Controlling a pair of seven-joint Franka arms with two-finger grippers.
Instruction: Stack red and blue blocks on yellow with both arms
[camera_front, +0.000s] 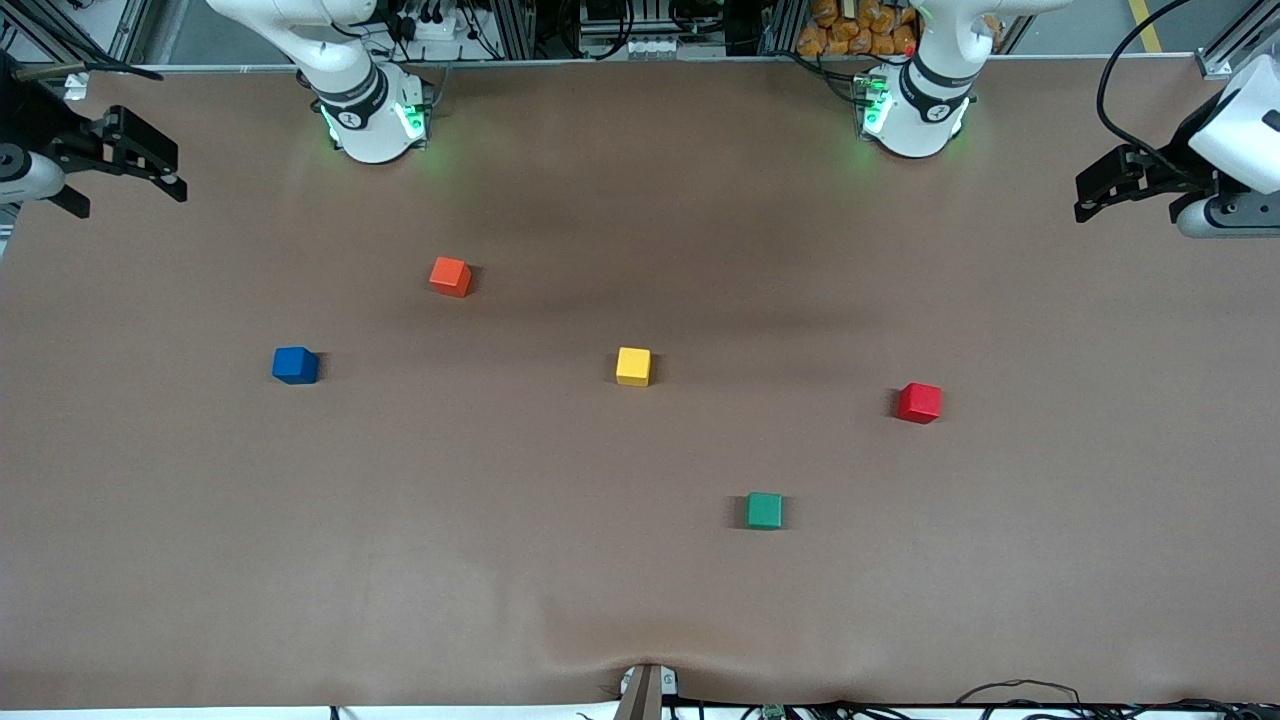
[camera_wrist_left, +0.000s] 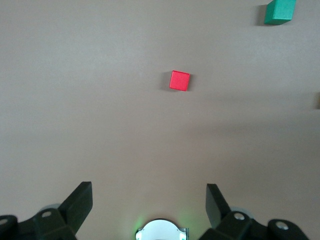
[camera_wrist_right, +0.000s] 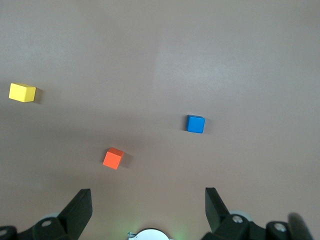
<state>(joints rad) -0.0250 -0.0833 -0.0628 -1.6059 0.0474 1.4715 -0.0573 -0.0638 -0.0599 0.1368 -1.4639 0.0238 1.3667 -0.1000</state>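
nothing is stacked yet, by my reading: all 5 cubes sit apart on the brown bench (camera_front: 640, 600), each on its own. the small plain yellow cube (camera_front: 633, 366) rests near the middle of the bench with nothing on top of it. the small bright red cube (camera_front: 919, 402) lies toward my left arm's end, a little nearer the front camera than the yellow one. the small deep blue cube (camera_front: 295, 365) lies toward my right arm's end, level with the yellow. the orange-red cube (camera_front: 450, 276) and the green cube (camera_front: 764, 510) are not part of the job.

my left end effector (camera_front: 1110, 185) hangs at its end of the bench, fingers spread wide and empty. my right end effector (camera_front: 140, 160) does likewise at its end, spread and empty. both picks and both placements remain.
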